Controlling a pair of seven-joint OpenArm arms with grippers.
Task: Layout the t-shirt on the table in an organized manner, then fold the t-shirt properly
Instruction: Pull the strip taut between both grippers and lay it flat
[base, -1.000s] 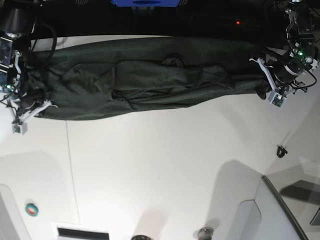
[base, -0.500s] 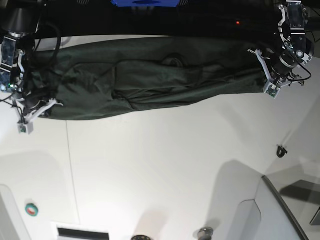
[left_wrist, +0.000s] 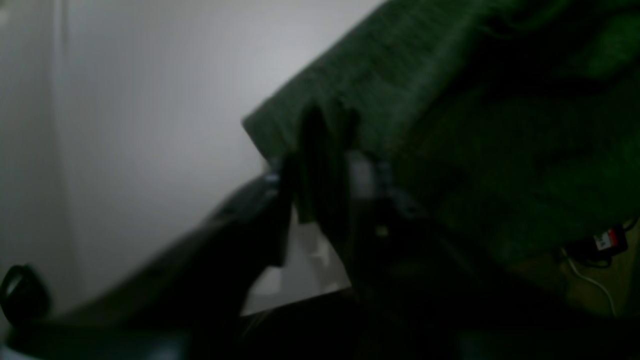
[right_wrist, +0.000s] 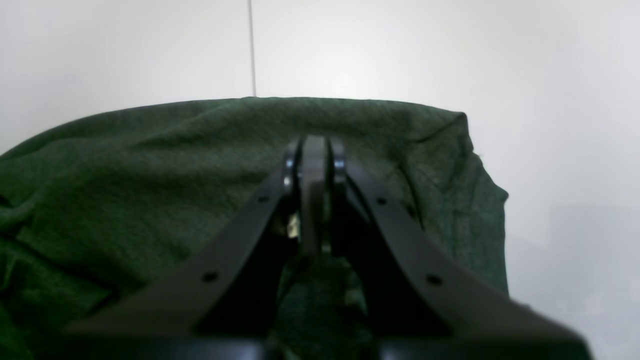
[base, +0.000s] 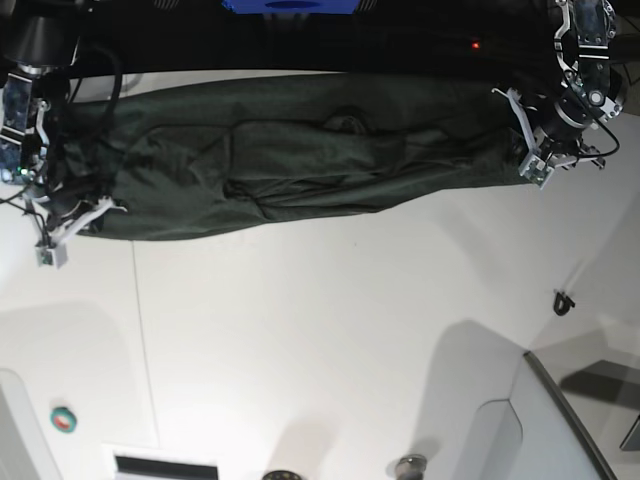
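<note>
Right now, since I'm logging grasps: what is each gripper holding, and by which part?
The right gripper is shut on the t-shirt at one end's edge. The left gripper sits at the opposite end's edge; whether it grips cannot be told.

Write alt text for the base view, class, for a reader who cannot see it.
A dark green t-shirt lies stretched in a long, rumpled band across the far side of a white table, with a robot gripper at each end: the right gripper at the picture's left, the left gripper at its right. A thin dark seam line crosses the tabletop.
</note>
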